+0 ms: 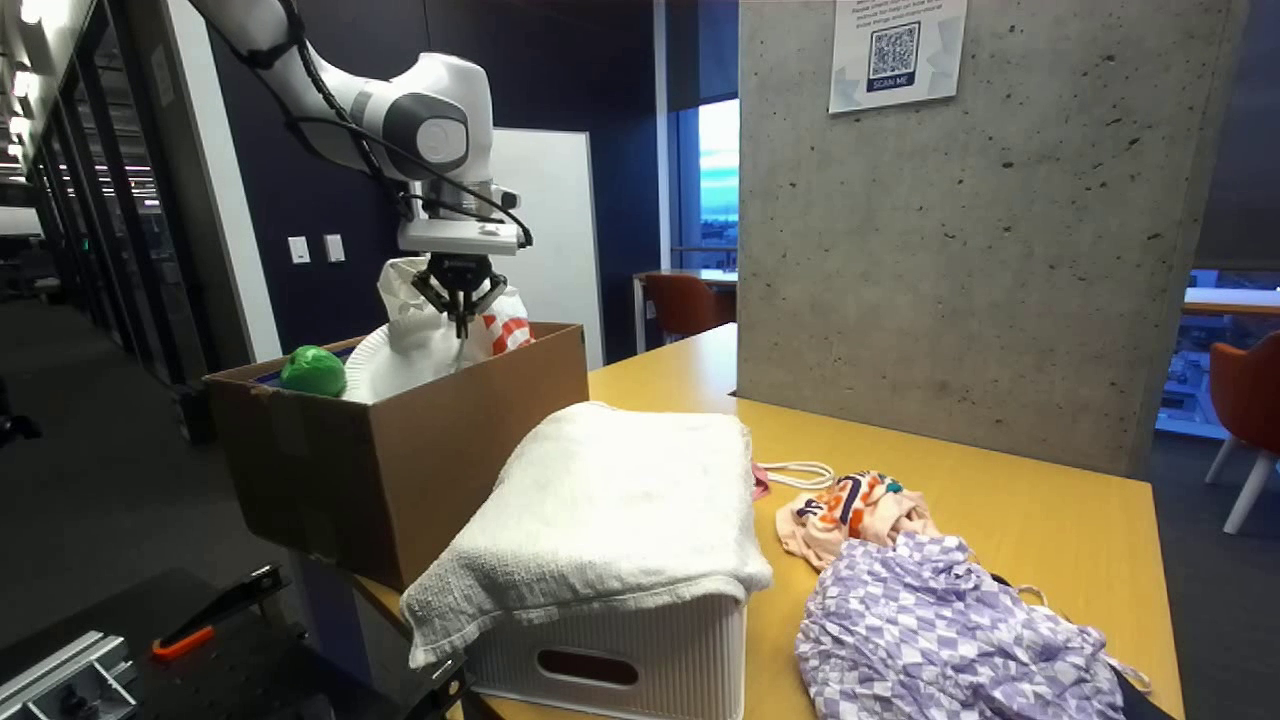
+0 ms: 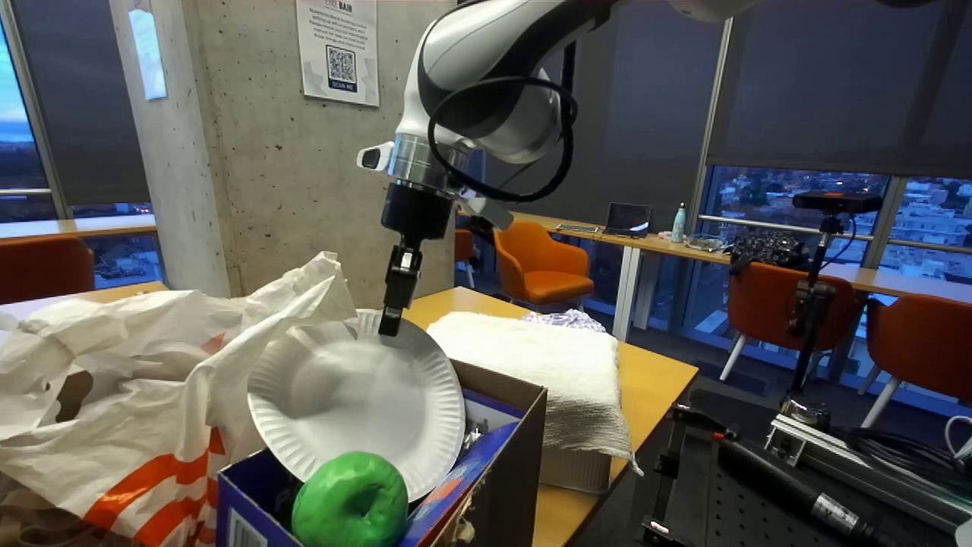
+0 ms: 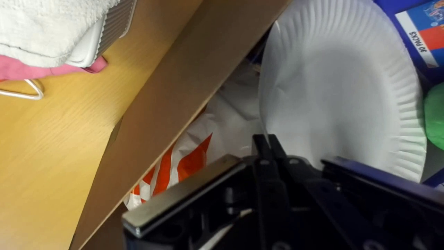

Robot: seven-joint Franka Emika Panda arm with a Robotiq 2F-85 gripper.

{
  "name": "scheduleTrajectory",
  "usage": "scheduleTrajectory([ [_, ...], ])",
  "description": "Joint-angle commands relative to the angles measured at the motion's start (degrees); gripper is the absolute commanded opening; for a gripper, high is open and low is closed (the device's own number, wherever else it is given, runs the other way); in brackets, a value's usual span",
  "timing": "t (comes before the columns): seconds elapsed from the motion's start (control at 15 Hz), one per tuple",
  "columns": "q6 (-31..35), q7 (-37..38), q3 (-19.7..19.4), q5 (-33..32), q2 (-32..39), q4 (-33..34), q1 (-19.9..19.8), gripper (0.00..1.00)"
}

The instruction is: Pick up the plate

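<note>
One gripper (image 3: pixel 267 140) pinches one paper plate (image 3: pixel 341 93) by its edge. In an exterior view, one green ball (image 1: pixel 313 371) sits left of it, in one cardboard box (image 1: pixel 430 455).

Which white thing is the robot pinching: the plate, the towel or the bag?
The round plate with the ridged rim: its edge is pinched in the tool. The orange-striped bag and the towel over the bin aren't in its grip.

"SCAN ME" under QR code (image 1: pixel 893 50) on poster (image 1: pixel 900 97), exterior view. Poster (image 2: pixel 339 49) in an exterior view headed "BAIR", small lines too blurry. "30 PACKS" on blue package (image 3: pixel 426 36), wrist view.
</note>
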Motion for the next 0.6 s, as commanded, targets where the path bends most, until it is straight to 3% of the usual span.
scheduleTrajectory([
  [0.0,0.03,-2.54,0.96,0.55,-1.74,-0.33,-1.55,0.00],
  [0.27,-2.07,-1.67,0.44,1.26,-4.23,0.47,-2.64,0.00],
  [0.53,-10.91,-1.29,0.19,8.62,-6.37,4.20,-6.31,0.00],
])
